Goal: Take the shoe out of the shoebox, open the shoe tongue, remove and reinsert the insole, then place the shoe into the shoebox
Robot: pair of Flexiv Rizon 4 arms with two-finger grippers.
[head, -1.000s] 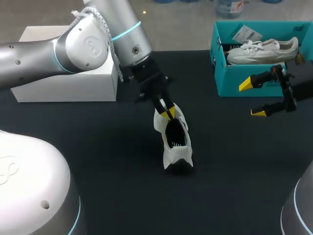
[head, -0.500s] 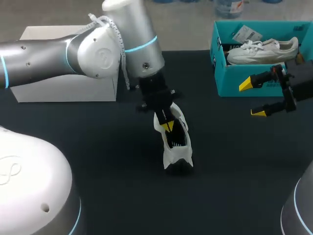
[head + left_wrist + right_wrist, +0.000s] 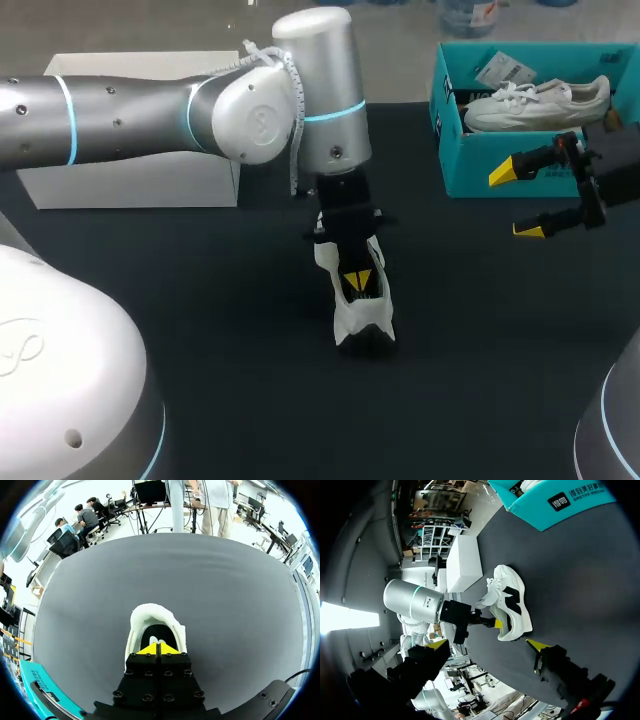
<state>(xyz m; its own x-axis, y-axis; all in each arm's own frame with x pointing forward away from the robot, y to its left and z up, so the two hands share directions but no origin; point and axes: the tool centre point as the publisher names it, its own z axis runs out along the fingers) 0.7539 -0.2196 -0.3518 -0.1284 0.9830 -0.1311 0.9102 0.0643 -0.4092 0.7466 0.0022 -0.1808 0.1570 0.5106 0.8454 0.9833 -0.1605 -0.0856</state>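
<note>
The white sneaker (image 3: 361, 300) sits on the dark table (image 3: 200, 300), out of the teal shoebox (image 3: 500, 165) and well apart from it. Its opening faces up, which leaves the inside reachable from above. The left gripper (image 3: 358, 281) points down at a slant into that opening with its yellow tips pressed together. I judge this to be the reach for the tongue or insole, but I cannot tell whether anything thin is nipped between the tips. The right gripper (image 3: 520, 202) hangs just in front of the shoebox, fingers wide apart and nothing between them, apparently waiting clear of the work. A second white sneaker (image 3: 535, 100) lies in the shoebox, and a white box (image 3: 140, 160) stands behind the left arm. The left wrist view, like the head view, looks down past the collar into the shoe's dark interior, and it shows the two tips meeting along a fine seam. Only the right wrist view shows the sneaker's side with its black marking, and the left gripper entering the opening from beside it. The head view, for its part, gives the spacing between shoe, shoebox and both arms.
</note>
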